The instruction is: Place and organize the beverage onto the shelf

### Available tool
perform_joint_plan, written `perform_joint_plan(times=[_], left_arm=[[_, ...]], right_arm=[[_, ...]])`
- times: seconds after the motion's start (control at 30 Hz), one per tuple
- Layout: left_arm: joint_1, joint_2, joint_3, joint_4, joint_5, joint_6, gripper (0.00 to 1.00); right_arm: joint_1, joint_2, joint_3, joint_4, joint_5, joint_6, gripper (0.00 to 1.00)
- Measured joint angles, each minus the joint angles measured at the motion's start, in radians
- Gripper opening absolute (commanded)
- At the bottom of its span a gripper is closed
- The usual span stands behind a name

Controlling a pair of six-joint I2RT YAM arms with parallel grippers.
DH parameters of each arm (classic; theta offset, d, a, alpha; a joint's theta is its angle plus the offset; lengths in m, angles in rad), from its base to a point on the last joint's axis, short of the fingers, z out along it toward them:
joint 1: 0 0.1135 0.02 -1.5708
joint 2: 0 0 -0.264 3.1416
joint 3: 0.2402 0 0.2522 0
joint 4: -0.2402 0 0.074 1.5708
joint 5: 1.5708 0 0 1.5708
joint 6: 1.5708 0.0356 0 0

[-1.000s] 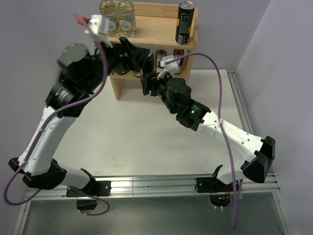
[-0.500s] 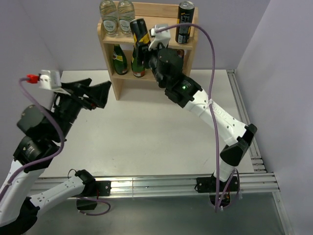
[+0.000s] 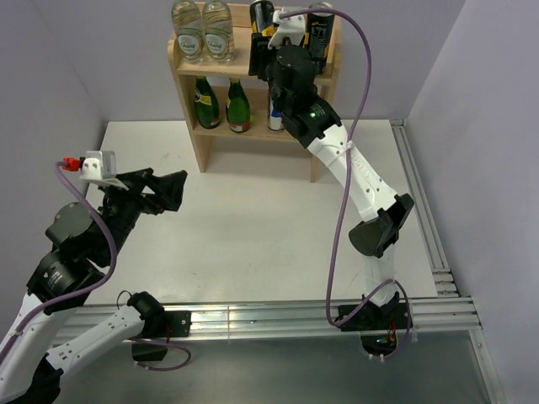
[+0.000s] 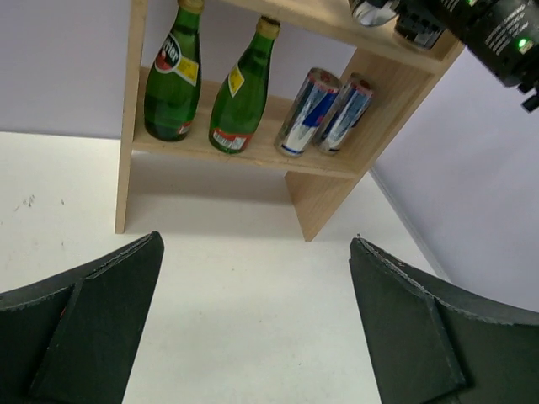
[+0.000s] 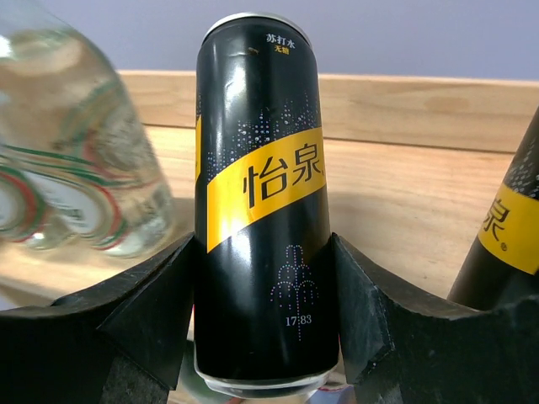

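from above, the shelf [image 3: 253,61] stands at the far edge of the white table [image 3: 253,219], and the right arm reaches up over its top board, where the right gripper [image 3: 263,40] grips a black can [image 3: 262,15] upright between two clear bottles [image 3: 202,29] on the left and a second black can [image 3: 320,34] on the right. on the lower tier are two green bottles [image 3: 223,102] and, beside them, blue-and-silver cans [image 3: 275,118] partly hidden by the arm. the left gripper [image 3: 171,190] hangs over the left side of the table, well apart from the shelf, its jaws spread and nothing between them. from the left wrist, the two dark fingers [image 4: 93,328] stand wide apart with only bare table between them; beyond, the green bottles stand upright on the lower board and the two blue-and-silver cans sit side by side to their right. from the right wrist, the black can with its yellow band fills the middle, clamped at its lower half between the two pads [image 5: 152,311], over the top board in front of the low back rim. whether its base touches the wood i cannot tell. one clear bottle is just beside it on the left, and the second black can shows at the right edge.
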Motion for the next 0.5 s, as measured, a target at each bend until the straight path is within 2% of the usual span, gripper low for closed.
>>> perform_joint_plan(times=[0.5], left_arm=[[0.0,0.001,-0.12,0.015,-0.032,0.011,0.99]], right_arm=[[-0.011,0.045,-0.039,0.146,0.016,-0.039,0.0]])
